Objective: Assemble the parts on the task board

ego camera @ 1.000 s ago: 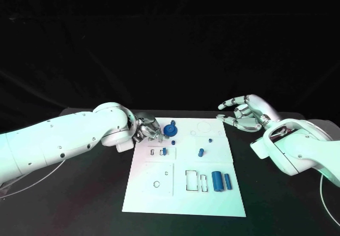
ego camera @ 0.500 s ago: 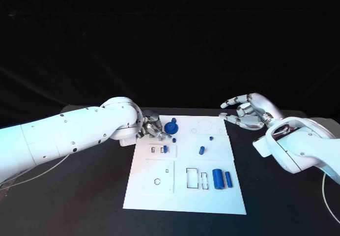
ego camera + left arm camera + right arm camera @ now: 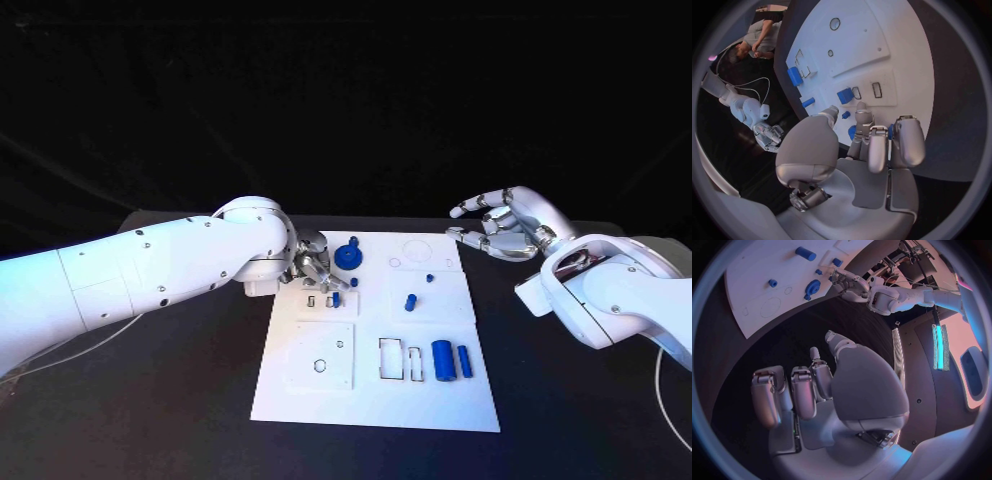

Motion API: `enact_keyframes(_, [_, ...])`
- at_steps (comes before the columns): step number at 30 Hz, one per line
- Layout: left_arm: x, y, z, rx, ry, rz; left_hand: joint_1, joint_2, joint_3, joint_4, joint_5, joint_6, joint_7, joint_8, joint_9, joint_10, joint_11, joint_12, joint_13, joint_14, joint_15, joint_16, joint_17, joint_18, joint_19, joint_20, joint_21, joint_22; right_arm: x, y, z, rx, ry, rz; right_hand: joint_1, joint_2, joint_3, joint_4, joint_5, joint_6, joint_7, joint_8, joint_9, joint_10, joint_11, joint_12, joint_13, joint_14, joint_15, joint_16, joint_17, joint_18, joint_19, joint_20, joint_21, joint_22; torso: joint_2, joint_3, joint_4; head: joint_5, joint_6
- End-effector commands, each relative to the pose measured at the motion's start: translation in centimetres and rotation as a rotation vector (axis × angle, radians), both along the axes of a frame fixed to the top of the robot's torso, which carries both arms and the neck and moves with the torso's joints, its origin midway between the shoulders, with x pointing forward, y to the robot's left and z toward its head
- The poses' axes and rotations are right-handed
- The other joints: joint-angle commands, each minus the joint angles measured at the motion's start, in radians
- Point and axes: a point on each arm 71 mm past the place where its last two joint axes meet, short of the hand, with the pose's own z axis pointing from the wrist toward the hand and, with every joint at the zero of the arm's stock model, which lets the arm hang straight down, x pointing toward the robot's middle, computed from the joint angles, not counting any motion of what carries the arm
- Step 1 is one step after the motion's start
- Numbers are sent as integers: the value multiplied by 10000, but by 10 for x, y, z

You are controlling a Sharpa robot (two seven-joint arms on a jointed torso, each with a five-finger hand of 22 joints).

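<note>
Evidently light, rigid and smooth, the small blue plastic part (image 3: 336, 299) lies on the white task board (image 3: 378, 400) just beside the left hand (image 3: 309, 262), whose fingertips are still apart; right hand (image 3: 498, 225) released.

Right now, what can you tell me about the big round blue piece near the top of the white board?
The round blue part looks like smooth plastic, a flat disc with a small knob sticking up at its far edge. It sits on the task board near the far left corner. The left hand is right beside it, fingers curled close. Whether they touch it cannot be told.
</note>
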Motion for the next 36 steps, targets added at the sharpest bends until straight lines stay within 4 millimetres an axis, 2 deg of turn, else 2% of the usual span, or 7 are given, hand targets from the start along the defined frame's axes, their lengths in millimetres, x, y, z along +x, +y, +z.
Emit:
enact_keyframes(1, [-2,-2,-2,283,304,-265,19,102,-37,-17,-2,-20,-39,56,13,-5,-54,60,12,1039,-80,64,2630,-193,55,-16,38,15,0,1,-1,-97,99,104,29,-26,78,6,45,75,13,43,12,-33,-60,-3,1004,1038,-57,-4,2558,-68,1046,-54,46,2628,-3,4,5,11,-27])
enact_keyframes(6, [-3,-4,-3,270,414,-322,93,161,-1,-26,-2,-32,-44,74,51,-7,-59,75,27,1039,-83,64,2630,-197,60,-17,54,43,1,1,-2,-117,134,103,29,-26,78,6,45,75,13,43,12,-33,-60,-3,1004,1038,-57,-4,2558,-68,1046,-54,46,2628,-4,4,9,21,-77])
enact_keyframes(21, [-6,-9,-4,152,595,-412,370,286,208,-42,-1,-62,-57,126,169,-16,-71,100,48,1039,-92,64,2630,-208,71,-22,102,122,3,3,-4,-184,251,104,-2,-42,81,27,66,64,12,45,8,-31,-61,-3,1002,1036,-59,-9,2549,-68,1046,-58,46,2628,8,6,7,25,-104])
enact_keyframes(26, [-6,-8,-5,114,640,-395,655,357,507,-56,0,-77,-74,169,275,-6,-89,130,82,1039,-106,64,2630,-212,69,-31,126,161,3,3,-4,-211,290,95,-2,-42,81,27,66,64,12,45,8,-31,-61,-3,1002,1036,-59,-9,2549,-68,1046,-58,46,2628,2,8,8,27,-120])
enact_keyframes(36, [-7,-9,-5,-59,775,-354,1043,334,1272,-67,1,-107,-123,258,514,20,-133,180,143,1039,-143,64,2630,-225,77,-61,180,257,5,3,-6,-248,353,81,-2,-42,81,27,66,64,12,45,8,-31,-61,-3,1002,1036,-59,-9,2549,-68,1046,-58,46,2628,4,13,-1,27,-161])
